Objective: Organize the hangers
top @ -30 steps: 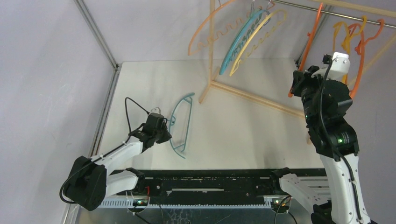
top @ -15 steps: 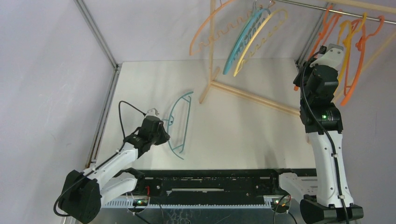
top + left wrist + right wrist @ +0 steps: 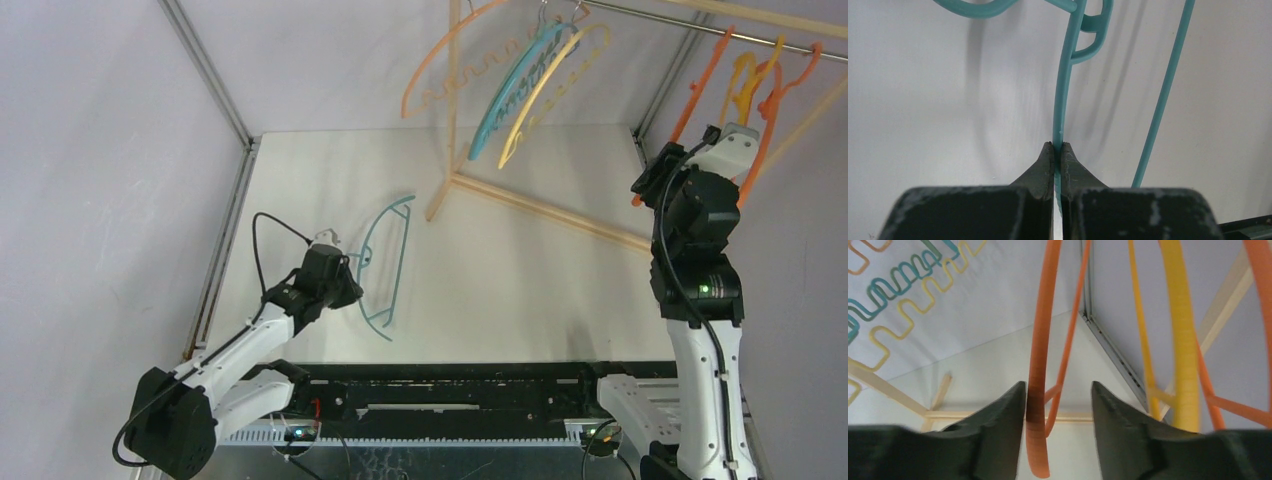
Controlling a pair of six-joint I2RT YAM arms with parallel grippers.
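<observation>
The left gripper (image 3: 1058, 146) is clamped shut on the thin bar of a teal hanger (image 3: 1060, 110) at the left of the white table (image 3: 520, 270). The right gripper (image 3: 1058, 387) is held open; a hanging orange hanger (image 3: 1040, 340) is seen between its fingers.

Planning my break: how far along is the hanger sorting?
Done: most hangers hang on the rack. In hand: the left gripper pinches a teal hanger on the table; the right gripper is open around a hung orange hanger. Left: hanging the teal one.
</observation>
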